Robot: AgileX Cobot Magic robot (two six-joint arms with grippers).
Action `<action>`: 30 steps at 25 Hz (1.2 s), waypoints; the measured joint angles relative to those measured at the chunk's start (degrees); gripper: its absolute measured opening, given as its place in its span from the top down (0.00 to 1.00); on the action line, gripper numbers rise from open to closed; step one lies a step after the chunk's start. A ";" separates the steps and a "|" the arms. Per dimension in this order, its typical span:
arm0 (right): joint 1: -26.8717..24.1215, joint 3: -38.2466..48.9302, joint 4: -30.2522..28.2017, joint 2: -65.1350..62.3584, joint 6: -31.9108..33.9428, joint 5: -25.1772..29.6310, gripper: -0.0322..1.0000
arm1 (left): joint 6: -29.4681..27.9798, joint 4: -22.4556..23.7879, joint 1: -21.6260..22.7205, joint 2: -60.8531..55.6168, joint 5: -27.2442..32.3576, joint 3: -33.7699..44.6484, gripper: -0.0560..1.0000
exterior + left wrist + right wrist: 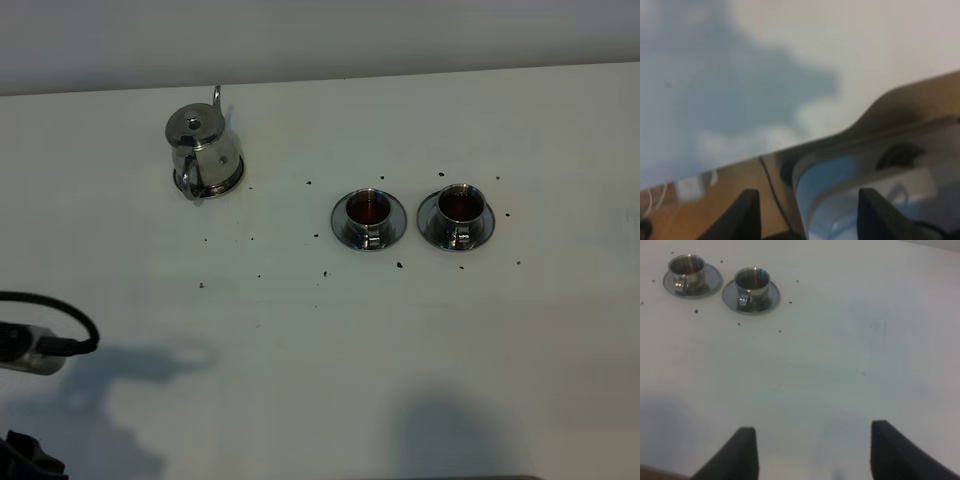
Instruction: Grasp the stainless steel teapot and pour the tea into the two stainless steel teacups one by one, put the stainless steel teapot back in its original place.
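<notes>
Standing on the white table (300, 350): one teapot (203, 152), upright on its saucer (228, 184) at the far left; two cups (369, 211), side by side on saucers to its right, both showing dark reddish tea. Dark specks scattered around them. Left gripper (804, 215): fingers spread wide, empty, off the table's near edge. Right gripper (810, 452): fingers apart, empty, well back from the cups. Judgement: pouring and return appear finished; little or nothing left.

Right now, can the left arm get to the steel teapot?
Probably yes: the left tool is open and empty at the table's near edge, and only bare table lies between it and the teapot.
</notes>
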 joint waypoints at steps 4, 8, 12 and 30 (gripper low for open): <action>0.00 0.00 0.00 0.00 0.00 0.00 0.50 | 0.00 0.05 0.00 -5.61 0.05 0.00 0.50; 0.00 0.00 0.00 0.00 0.00 0.00 0.50 | 0.00 0.05 0.62 -12.05 0.16 0.00 0.50; 0.00 0.00 0.00 0.00 0.05 0.00 0.50 | 0.00 0.05 2.72 -18.37 0.22 0.00 0.50; 0.00 0.00 0.00 0.00 -0.01 0.00 0.50 | 0.00 0.05 9.50 -35.86 0.56 0.06 0.50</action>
